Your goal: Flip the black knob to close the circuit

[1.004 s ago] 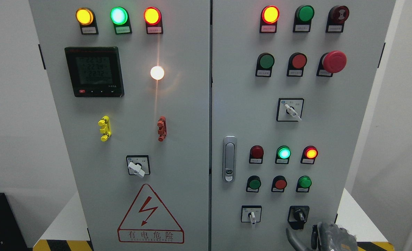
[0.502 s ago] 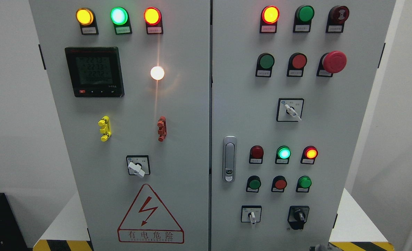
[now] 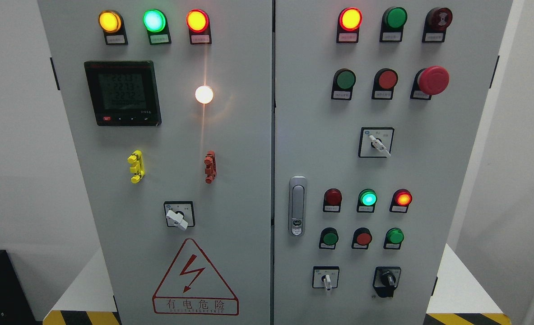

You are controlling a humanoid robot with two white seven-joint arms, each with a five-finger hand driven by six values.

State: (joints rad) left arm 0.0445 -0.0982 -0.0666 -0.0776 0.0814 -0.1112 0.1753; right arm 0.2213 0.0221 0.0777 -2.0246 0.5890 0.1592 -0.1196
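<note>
The black knob sits at the lower right of the grey cabinet's right door, in a black square mount. Its pointer is turned slightly to the right of upright. No robot hand or arm shows in the head view.
A white rotary switch sits left of the knob. Above are small push buttons and lamps, another rotary switch and a red mushroom button. A door handle is at the seam. A meter is on the left door.
The right hand, seen just below the black knob a second ago, has dropped out of the bottom edge and is gone from view. The knob stands the same.
</note>
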